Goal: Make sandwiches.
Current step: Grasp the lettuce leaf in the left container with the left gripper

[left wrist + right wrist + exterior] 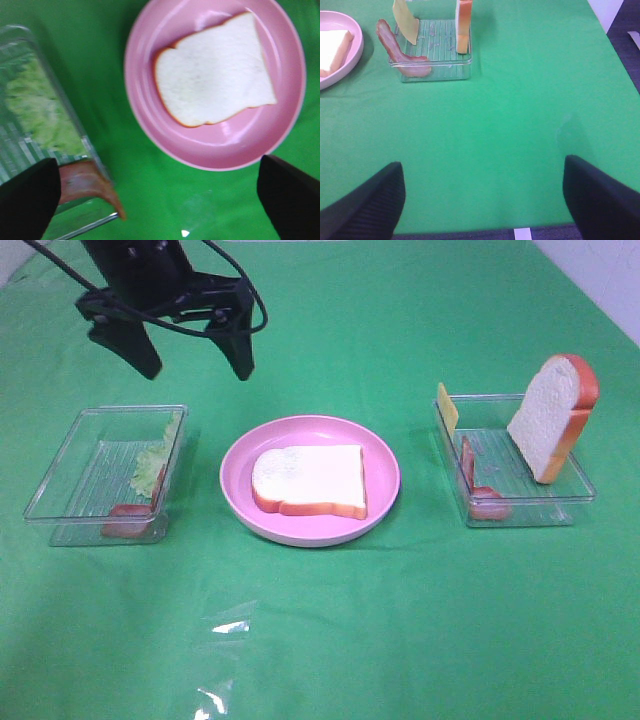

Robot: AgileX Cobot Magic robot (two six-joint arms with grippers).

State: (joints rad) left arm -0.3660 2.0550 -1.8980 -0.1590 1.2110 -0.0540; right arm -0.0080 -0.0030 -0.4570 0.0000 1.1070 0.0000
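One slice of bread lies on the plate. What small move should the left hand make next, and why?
Probably lower the open left hand toward the lettuce in the left tray. The bread on the plate has nothing on it, the hand hangs empty above the table, and the lettuce is the nearest filling.

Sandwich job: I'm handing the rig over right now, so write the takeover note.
Left claw: open, empty, raised behind the left tray and pink plate.
Right claw: open, empty, over green cloth, apart from the right tray.
Done: one bread slice flat on the pink plate.
Left: stack lettuce and bacon strip from left tray; cheese, second bacon strip, second bread slice from right tray.
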